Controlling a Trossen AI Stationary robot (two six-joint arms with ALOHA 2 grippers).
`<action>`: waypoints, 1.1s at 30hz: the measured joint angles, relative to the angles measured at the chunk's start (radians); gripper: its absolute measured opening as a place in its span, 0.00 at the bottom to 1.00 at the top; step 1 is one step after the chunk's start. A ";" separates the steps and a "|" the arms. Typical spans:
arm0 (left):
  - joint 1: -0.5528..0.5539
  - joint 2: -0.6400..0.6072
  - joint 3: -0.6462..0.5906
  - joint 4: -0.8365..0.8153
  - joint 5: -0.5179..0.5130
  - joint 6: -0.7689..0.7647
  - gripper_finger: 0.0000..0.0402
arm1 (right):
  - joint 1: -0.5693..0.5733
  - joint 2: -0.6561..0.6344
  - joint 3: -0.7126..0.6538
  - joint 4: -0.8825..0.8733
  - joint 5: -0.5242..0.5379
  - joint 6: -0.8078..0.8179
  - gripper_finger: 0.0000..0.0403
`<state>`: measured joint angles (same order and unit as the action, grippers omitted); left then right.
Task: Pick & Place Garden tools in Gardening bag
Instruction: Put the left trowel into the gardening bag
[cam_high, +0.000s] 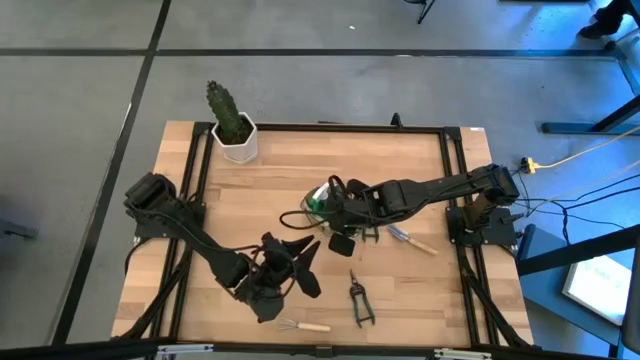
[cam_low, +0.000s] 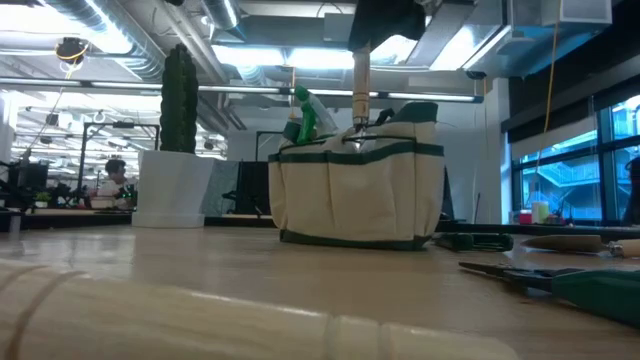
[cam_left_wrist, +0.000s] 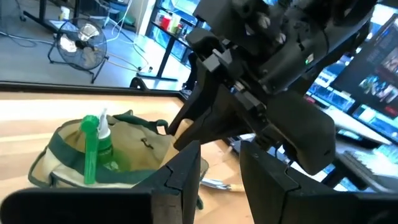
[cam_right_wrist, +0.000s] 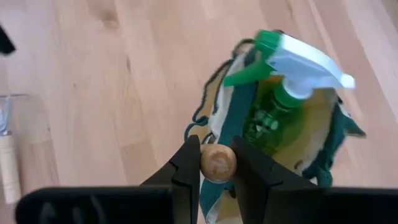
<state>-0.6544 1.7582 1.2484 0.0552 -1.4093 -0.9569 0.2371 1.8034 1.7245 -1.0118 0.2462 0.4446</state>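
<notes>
The cream and green gardening bag (cam_high: 318, 200) (cam_low: 360, 190) stands upright on its base mid-table. A green spray bottle (cam_right_wrist: 280, 106) (cam_left_wrist: 93, 149) stands inside it. My right gripper (cam_right_wrist: 216, 149) (cam_high: 342, 212) hangs over the bag's mouth, shut on a wooden-handled tool (cam_low: 360, 90); the tool's metal end is hidden in the bag. My left gripper (cam_left_wrist: 221, 155) (cam_high: 285, 270) is raised level on the bag's near-left side and points at the bag. Its fingers are apart with nothing between them. My right gripper pinches the rounded free end of the wooden handle (cam_right_wrist: 217, 163) between its two fingers. They come from above, slanting steeply down. The tool hangs upright below them, its lower part (cam_low: 358, 128) at the bag's rim, going inside.
A cactus in a white pot (cam_high: 233, 125) stands at the far left corner. A wooden-handled trowel (cam_high: 412, 240) lies right of the bag. Dark pruning shears (cam_high: 358, 300) and a small wire rake (cam_high: 305, 325) lie near the front edge.
</notes>
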 joint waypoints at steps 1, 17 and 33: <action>-0.004 -0.002 0.000 0.001 -0.005 -0.010 0.26 | 0.000 0.000 0.000 0.010 -0.014 -0.018 0.17; -0.051 -0.030 0.000 -0.010 -0.049 -0.078 0.26 | -0.006 0.000 -0.071 0.036 -0.015 -0.120 0.17; -0.052 -0.030 0.000 -0.011 -0.031 -0.103 0.27 | -0.032 -0.011 -0.071 -0.068 0.150 0.195 0.17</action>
<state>-0.7063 1.7283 1.2484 0.0444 -1.4403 -1.0603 0.2046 1.7924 1.6531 -1.0794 0.3960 0.6392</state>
